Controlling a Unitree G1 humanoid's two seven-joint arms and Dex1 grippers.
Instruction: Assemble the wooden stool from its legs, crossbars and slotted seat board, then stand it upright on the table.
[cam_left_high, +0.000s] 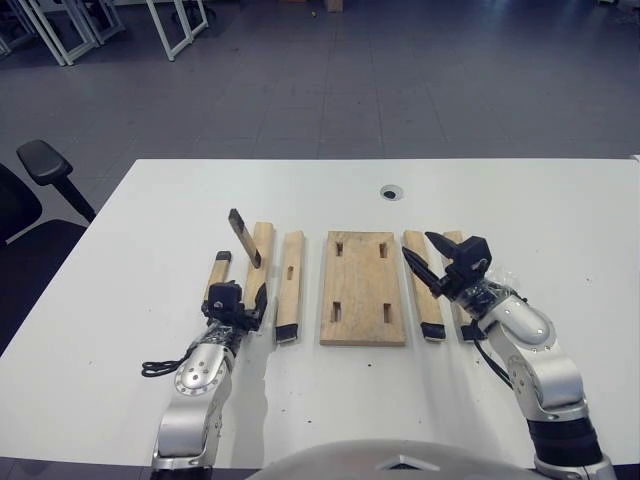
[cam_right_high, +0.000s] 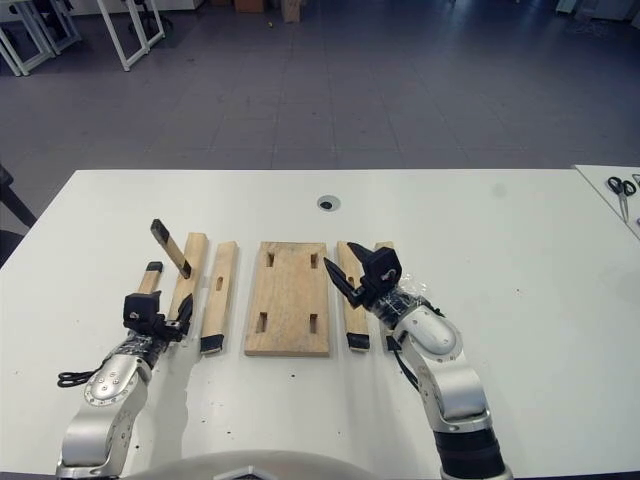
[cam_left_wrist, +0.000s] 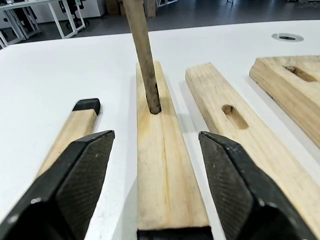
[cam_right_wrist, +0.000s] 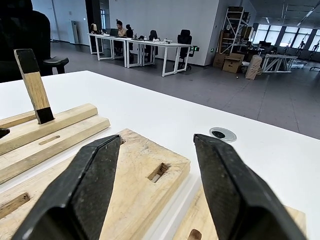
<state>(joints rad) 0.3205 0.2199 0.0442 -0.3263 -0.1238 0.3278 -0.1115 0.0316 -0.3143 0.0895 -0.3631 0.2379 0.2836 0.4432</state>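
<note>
Table: a white table (cam_left_high: 560, 230) carried all the stool parts, most laid flat in a row.
Seat board: the slotted seat board (cam_left_high: 363, 288) lay flat in the middle of the row, its four slots facing up.
Left-side parts: just left of the board lay a slotted leg (cam_left_high: 290, 285). Beside it was a second leg (cam_left_wrist: 165, 165) with a crossbar (cam_left_high: 244, 238) planted in its slot and leaning away from upright.
Loose piece: a short crossbar with a black end (cam_left_high: 217, 275) lay flat at the far left of the row.
Right-side parts: two more legs lay right of the board, the nearer one (cam_left_high: 421, 285) just beside its edge. The outer one (cam_left_high: 462, 325) was partly hidden by the right arm.
Left gripper: the left gripper (cam_left_wrist: 155, 137) sat low at the near end of the leg holding the crossbar. Its fingers were spread to either side of the wood and clamped nothing.
Right gripper: the right gripper (cam_left_high: 418, 244) hung above the two right-hand legs. Its fingers were spread apart and held nothing.
Other: a round cable port (cam_left_high: 391, 192) was set in the table beyond the board.
</note>
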